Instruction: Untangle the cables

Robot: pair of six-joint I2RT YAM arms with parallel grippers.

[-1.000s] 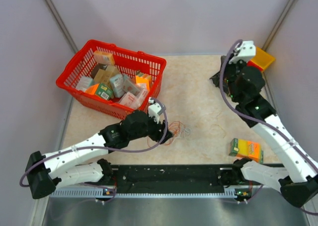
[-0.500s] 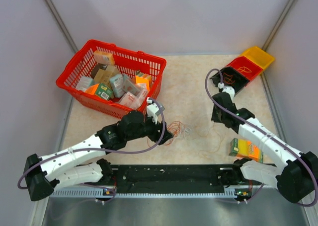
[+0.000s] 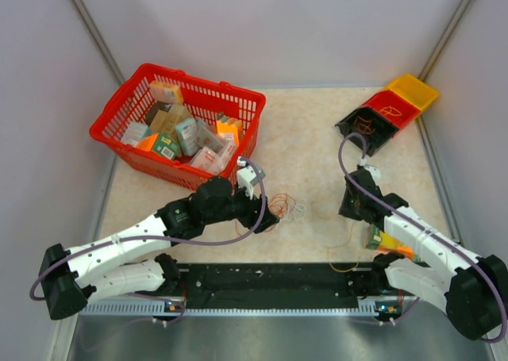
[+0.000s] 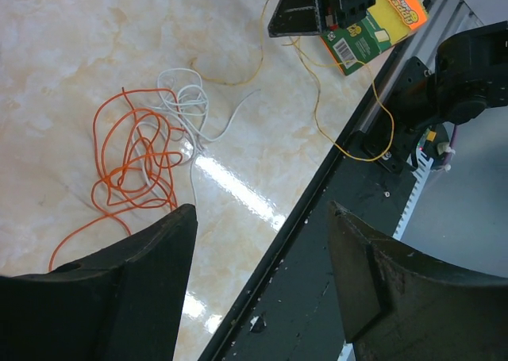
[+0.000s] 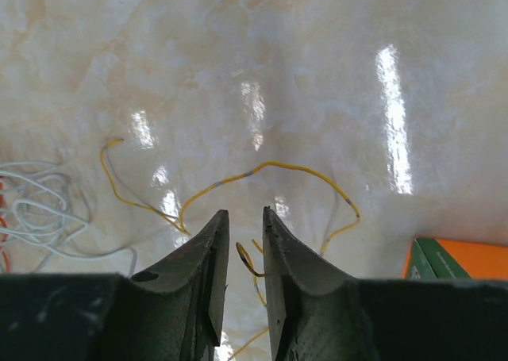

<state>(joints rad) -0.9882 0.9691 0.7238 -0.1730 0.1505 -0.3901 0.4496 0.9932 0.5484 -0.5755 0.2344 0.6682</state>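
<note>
- Now: marble table (image 3: 309,131), red basket (image 3: 147,159) of boxes at its far left.
- Left gripper (image 4: 260,215): fingers spread wide, just short of the cables (image 4: 147,151) — an orange-and-white tangle lying mid-table.
- Right gripper (image 5: 246,212): jaws a slit apart, yellow strand (image 5: 270,164) looped in the gap — pinched or not, cannot tell.

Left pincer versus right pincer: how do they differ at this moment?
The left pincer is wide open and empty, the orange and white cables lying ahead of it. The right pincer is nearly shut, a yellow cable between its fingers. Only the right one sits low over the table.
</note>
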